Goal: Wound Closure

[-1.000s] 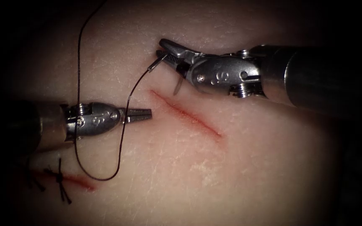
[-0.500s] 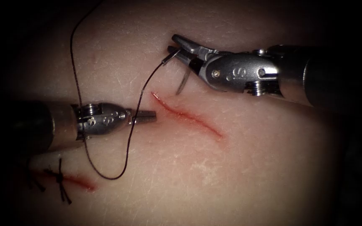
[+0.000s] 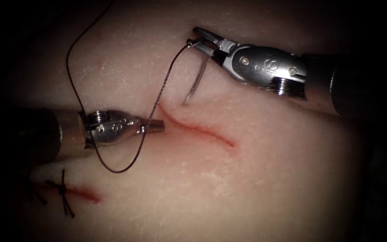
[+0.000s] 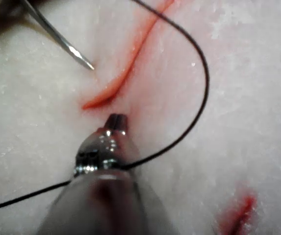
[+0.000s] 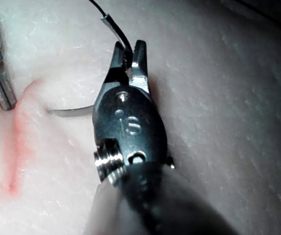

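On the pale tissue [image 3: 265,179] a red cut [image 3: 202,130] runs diagonally. My right tool [image 3: 204,42] is shut on the curved needle [image 3: 198,76] close to its thread end. The needle hangs down, its tip at the tissue surface just right of the cut's upper end; I cannot tell if it has entered. The wrist views also show the needle [image 5: 74,111] and its point [image 4: 81,58]. Dark thread [image 3: 157,96] runs from the needle across my left tool [image 3: 156,127], which is shut, holds nothing and presses on the tissue left of the cut's upper end [image 4: 115,120].
The thread loops [image 3: 117,170] below the left tool, passes behind it and leaves upward. A second short red cut [image 3: 86,193] lies at the lower left, with a knotted stitch and cut thread ends [image 3: 63,192] on it.
The right tool moved up and to the right and turned, swinging the needle tip down toward the tissue. The left tool shifted only slightly right and stayed shut. The thread loop shrank.
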`<state>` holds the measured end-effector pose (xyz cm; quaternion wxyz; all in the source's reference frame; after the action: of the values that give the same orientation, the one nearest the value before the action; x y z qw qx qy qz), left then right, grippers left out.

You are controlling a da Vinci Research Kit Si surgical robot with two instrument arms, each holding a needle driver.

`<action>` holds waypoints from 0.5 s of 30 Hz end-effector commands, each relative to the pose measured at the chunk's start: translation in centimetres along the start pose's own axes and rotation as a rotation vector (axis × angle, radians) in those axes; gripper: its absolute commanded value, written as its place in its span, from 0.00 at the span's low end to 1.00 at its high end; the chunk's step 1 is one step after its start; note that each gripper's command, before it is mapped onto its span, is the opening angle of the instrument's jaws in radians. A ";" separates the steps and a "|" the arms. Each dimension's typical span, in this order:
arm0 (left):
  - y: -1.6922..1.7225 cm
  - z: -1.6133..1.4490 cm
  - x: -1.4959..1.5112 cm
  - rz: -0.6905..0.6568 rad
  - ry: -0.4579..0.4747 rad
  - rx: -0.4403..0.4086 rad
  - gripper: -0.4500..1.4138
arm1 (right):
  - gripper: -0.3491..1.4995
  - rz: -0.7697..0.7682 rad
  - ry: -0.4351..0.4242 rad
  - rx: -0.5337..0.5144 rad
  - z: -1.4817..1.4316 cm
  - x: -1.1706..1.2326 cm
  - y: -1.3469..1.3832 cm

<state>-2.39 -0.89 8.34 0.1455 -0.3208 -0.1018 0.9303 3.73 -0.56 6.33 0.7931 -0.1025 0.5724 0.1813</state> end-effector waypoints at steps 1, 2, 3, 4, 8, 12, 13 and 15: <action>0.05 0.07 -0.04 0.000 0.000 -0.005 0.10 | 0.00 0.043 -0.002 0.003 0.09 -0.10 -0.03; 0.05 0.07 -0.04 0.000 0.000 -0.005 0.10 | 0.00 0.043 -0.002 0.003 0.09 -0.10 -0.03; 0.05 0.06 -0.04 0.000 0.001 -0.005 0.10 | 0.00 0.061 -0.001 0.005 0.09 -0.12 -0.02; 0.05 0.05 -0.04 0.000 0.001 -0.006 0.10 | 0.00 0.066 -0.001 0.005 0.09 -0.13 -0.02; 0.06 -0.01 -0.05 -0.001 -0.001 -0.009 0.08 | 0.00 0.063 -0.019 0.030 0.09 -0.14 -0.08; 0.04 -0.05 -0.03 -0.003 -0.003 -0.009 0.07 | 0.00 0.087 -0.032 0.055 0.10 -0.17 -0.18; 0.04 -0.05 -0.03 -0.004 -0.003 -0.010 0.06 | 0.00 0.085 -0.038 0.061 0.11 -0.18 -0.20; 0.03 -0.05 -0.02 -0.005 -0.003 -0.010 0.05 | 0.00 0.115 -0.037 0.077 0.13 -0.19 -0.25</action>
<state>-2.30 -0.85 8.23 0.1462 -0.3196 -0.1061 0.9302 3.80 -0.72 6.48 0.7956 -0.0351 0.5681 0.2075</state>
